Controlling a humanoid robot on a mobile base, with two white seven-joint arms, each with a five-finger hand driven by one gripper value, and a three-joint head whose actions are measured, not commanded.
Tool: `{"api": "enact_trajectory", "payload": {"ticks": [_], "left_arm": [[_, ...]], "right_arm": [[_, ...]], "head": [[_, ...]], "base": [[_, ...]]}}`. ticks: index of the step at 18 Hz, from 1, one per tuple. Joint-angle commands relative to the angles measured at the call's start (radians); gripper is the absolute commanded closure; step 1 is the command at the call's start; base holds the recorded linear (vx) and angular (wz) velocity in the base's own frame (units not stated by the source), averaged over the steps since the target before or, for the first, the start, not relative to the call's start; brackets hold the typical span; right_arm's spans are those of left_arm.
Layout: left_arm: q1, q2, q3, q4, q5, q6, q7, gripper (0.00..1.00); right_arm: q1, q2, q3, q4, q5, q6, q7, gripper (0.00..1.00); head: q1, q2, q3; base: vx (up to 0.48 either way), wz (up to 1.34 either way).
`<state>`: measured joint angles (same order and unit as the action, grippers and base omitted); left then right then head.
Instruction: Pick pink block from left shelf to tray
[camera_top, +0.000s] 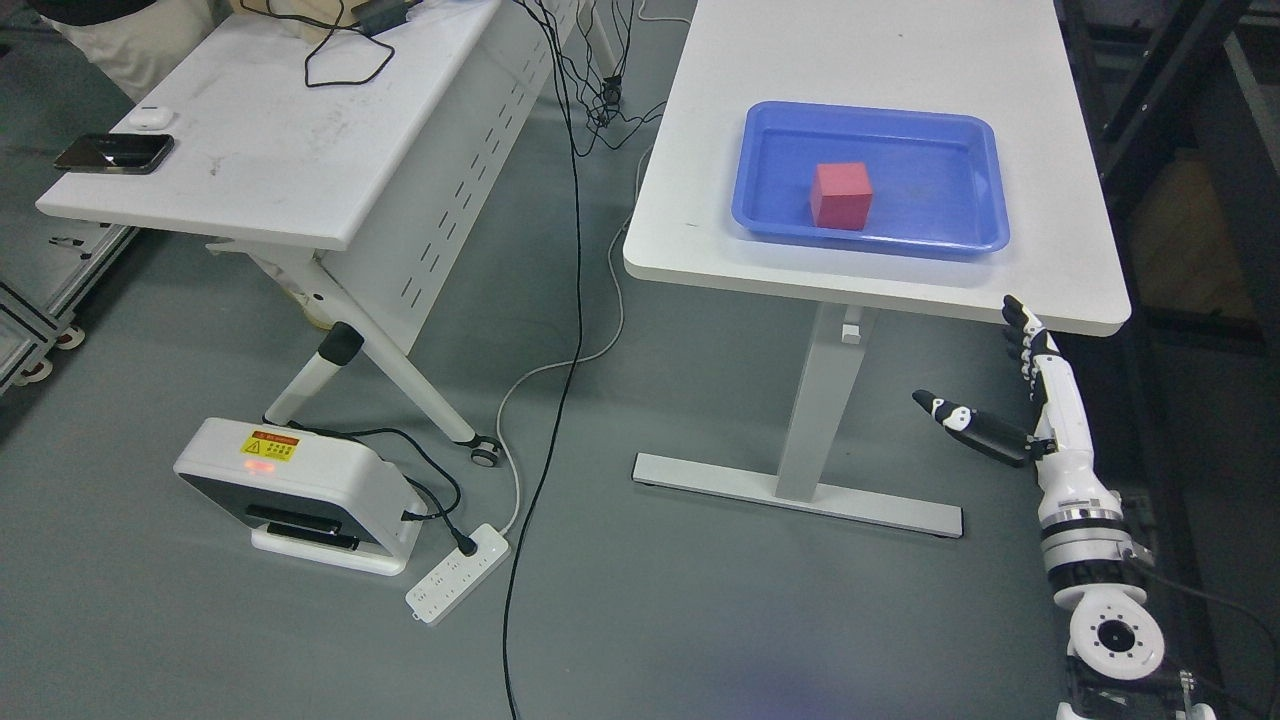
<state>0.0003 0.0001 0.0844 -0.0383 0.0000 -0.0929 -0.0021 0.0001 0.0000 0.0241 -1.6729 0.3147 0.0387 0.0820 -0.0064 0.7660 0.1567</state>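
While the right hand (1035, 385) hangs empty, the pink block (841, 196) sits upright in the tray (950, 238).

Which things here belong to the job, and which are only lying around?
Job: pink block, inside the blue tray; right hand, open and empty.

Lying about: phone, earbud case, power strip, white floor unit.

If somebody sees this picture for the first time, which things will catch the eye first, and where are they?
The eye goes first to the pinkish-red cube block lying inside the shallow blue plastic tray on the white table at the upper right. Next comes the robot's white and black right hand, fingers spread and holding nothing, below that table's front edge. A white power strip lies on the grey floor, lower left.
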Motion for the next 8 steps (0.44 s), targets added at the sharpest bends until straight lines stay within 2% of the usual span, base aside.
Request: {"api": "enact_trajectory", "payload": {"ticks": [1,8], "left_arm": [[-0.011,0.017,0.000,0.000,-0.002,-0.001,0.001,0.00],[-0.011,0.017,0.000,0.000,-0.002,-0.001,0.001,0.00]], "right_arm": [[-0.028,-0.017,0.013,0.001,0.000,0.000,-0.001,0.00],[-0.028,-0.017,0.013,0.001,0.000,0.000,-0.001,0.00]], "head": [[0.0000,0.000,0.000],[0.0000,0.000,0.000]], "base": [[-0.089,0.08],[-0.029,0.01]]}}
